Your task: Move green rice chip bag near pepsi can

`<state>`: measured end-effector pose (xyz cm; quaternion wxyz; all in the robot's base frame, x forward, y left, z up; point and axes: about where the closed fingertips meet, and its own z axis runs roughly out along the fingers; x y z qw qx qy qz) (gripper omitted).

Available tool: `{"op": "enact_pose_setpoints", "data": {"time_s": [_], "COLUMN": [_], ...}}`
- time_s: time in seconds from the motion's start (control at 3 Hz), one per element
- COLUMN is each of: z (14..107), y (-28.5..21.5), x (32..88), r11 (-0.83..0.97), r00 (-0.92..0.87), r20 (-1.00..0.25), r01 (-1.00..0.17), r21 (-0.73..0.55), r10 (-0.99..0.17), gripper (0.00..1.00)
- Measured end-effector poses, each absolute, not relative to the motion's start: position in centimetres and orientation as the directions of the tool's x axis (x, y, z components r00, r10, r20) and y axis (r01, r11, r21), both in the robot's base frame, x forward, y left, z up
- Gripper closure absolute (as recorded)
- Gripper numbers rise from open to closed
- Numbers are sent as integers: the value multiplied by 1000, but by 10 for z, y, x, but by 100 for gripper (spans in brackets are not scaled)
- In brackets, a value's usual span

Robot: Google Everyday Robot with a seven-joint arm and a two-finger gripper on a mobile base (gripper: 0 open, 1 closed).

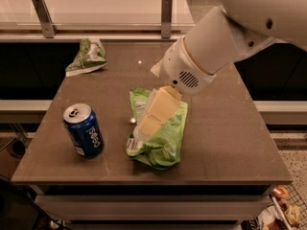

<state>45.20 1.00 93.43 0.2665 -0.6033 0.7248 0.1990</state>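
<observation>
The green rice chip bag (pixel 163 138) is a bright light-green foil bag at the middle of the table, with a white patch at its lower left end. My gripper (pixel 156 113) reaches down from the upper right. Its cream fingers (pixel 160 104) are open above the bag, and the bag spreads out below them toward the front edge. The pepsi can (pixel 84 131) stands upright at the front left, about a can's width left of the bag. The bag rests on the table.
A smaller darker-green bag (pixel 88 56) lies at the back left of the brown table (pixel 225 143). A glass rail with two metal posts (pixel 166 14) runs along the back edge. The arm's white body (pixel 216 47) covers the back right.
</observation>
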Motion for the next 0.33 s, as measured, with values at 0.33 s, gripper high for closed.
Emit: {"op": "enact_pose_setpoints", "data": {"time_s": [0.33], "z": [934], "y": [10], "x": [452], "r11": [193], "r00": [-130], "r20": [-627], "r01": [-981], "r21": [-33], "r10": [-769], "gripper": [0]}}
